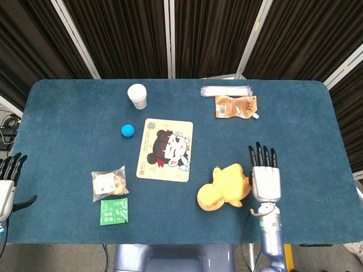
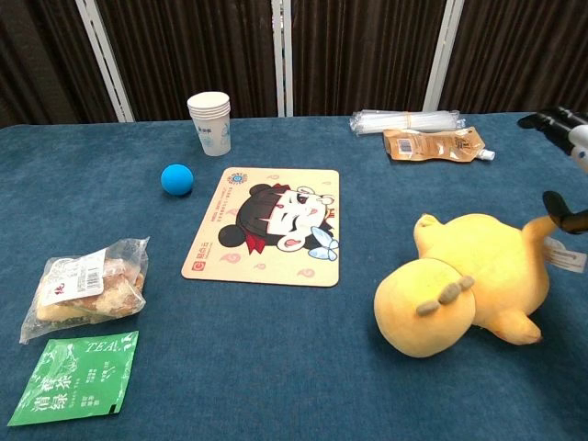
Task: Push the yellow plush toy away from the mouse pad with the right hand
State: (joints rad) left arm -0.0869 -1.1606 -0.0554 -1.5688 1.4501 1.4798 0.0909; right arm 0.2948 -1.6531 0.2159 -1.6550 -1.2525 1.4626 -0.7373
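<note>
The yellow plush toy [image 1: 223, 186] [image 2: 464, 283] lies face down on the blue table, right of and below the mouse pad [image 1: 165, 149] [image 2: 267, 224] with the cartoon print; a strip of cloth separates them. My right hand [image 1: 265, 174] is just right of the toy, flat, fingers straight and pointing away from me, holding nothing; only its edge [image 2: 568, 138] shows in the chest view. My left hand [image 1: 8, 177] hangs open at the table's left edge.
A stack of paper cups [image 1: 137, 96] and a blue ball [image 1: 127, 130] sit left of the pad. A snack bag [image 1: 109, 182] and green tea packet [image 1: 114, 211] lie near the front left. An orange pouch [image 1: 235, 106] and a bundle of clear straws [image 1: 227, 90] lie at the back.
</note>
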